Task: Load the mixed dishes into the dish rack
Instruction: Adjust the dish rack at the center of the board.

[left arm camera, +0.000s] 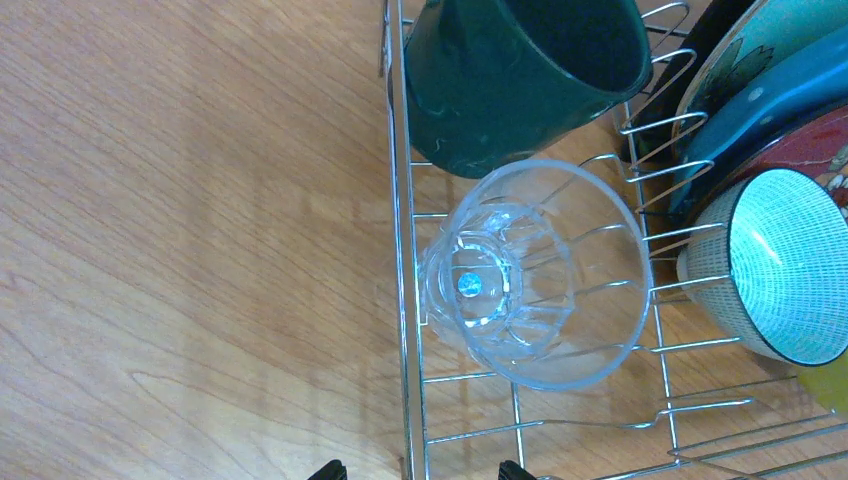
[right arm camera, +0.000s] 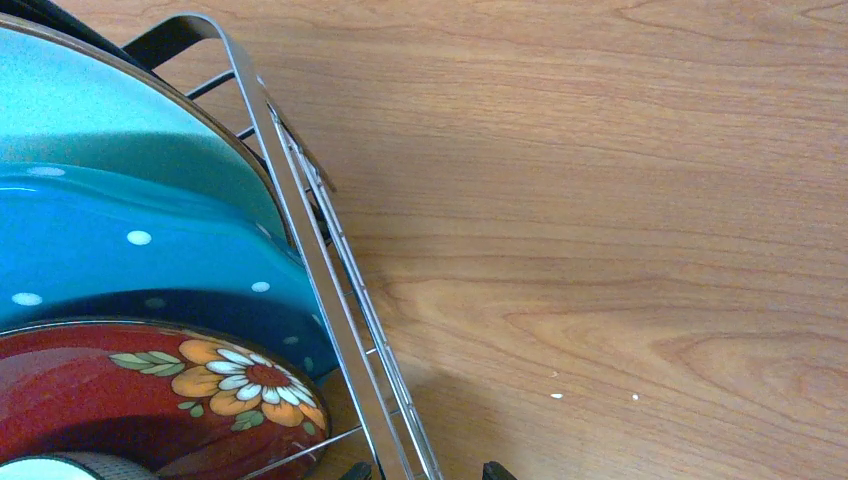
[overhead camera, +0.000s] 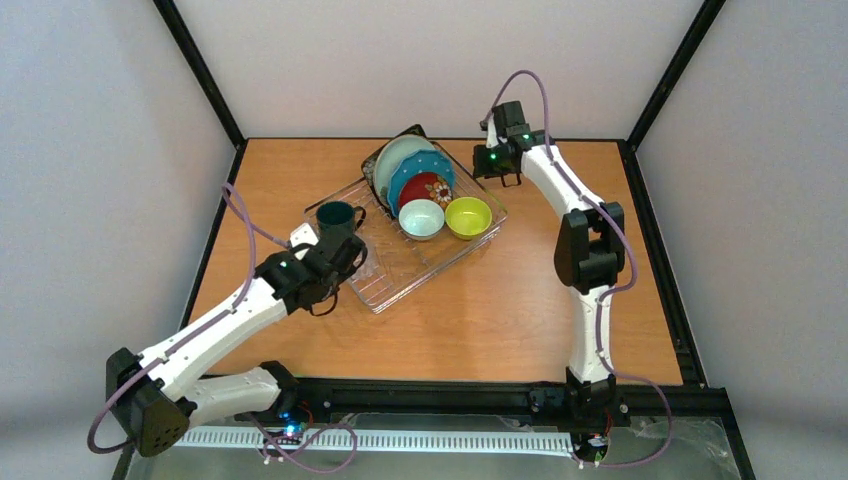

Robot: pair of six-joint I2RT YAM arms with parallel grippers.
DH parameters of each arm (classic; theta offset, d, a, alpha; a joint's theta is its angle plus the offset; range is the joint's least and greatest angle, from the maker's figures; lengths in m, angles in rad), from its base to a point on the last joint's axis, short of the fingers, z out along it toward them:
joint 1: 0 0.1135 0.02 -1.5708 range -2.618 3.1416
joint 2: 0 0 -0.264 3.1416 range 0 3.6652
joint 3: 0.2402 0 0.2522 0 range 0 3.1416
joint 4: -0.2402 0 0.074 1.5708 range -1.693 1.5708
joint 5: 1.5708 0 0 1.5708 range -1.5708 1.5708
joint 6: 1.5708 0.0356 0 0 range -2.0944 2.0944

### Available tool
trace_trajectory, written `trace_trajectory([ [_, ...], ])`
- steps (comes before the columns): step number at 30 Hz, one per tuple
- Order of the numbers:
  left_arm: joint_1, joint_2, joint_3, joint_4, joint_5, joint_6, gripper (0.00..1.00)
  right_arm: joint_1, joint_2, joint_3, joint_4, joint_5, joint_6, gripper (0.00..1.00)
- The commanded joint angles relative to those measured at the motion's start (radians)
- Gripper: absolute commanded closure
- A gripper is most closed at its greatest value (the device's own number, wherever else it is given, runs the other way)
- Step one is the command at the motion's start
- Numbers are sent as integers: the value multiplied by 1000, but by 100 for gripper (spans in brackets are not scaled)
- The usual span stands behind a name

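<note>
With the glass [left arm camera: 530, 275] standing upright in the rack's [left arm camera: 398, 200] 9 o'clock end beside the mug [left arm camera: 520, 80], the released left gripper [left arm camera: 420, 471] should lift straight off, nudging neither, while the right gripper [right arm camera: 422, 471] hangs unclenched at the rack's 1 o'clock corner.

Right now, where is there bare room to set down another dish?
Bare table lies between the dish rack and the arm bases, and between rack and right arm. Inside, the near grid beside the clear glass cup is free. Crowded: the far end, with plates, mint bowl and yellow-green bowl; the dark green mug fills the left corner.
</note>
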Motion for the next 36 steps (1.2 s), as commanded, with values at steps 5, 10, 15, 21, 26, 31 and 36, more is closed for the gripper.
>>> trace_trajectory([
  [5,7,-12,-66,77,13,-46,15,10,58,71,-30,16,-31,37],
  [10,15,4,-89,113,32,-40,15,10,72,79,-33,12,-32,37],
  [15,16,20,-103,145,39,-39,15,11,87,77,-37,16,-37,37],
  [21,25,46,-106,176,49,-22,14,10,94,76,-39,17,-41,38],
  [26,26,67,-113,196,61,-10,14,11,104,73,-42,15,-41,41],
  [31,27,81,-131,219,74,0,15,11,116,73,-41,10,-40,44],
  [36,28,99,-138,235,81,15,17,11,132,75,-41,6,-37,53],
])
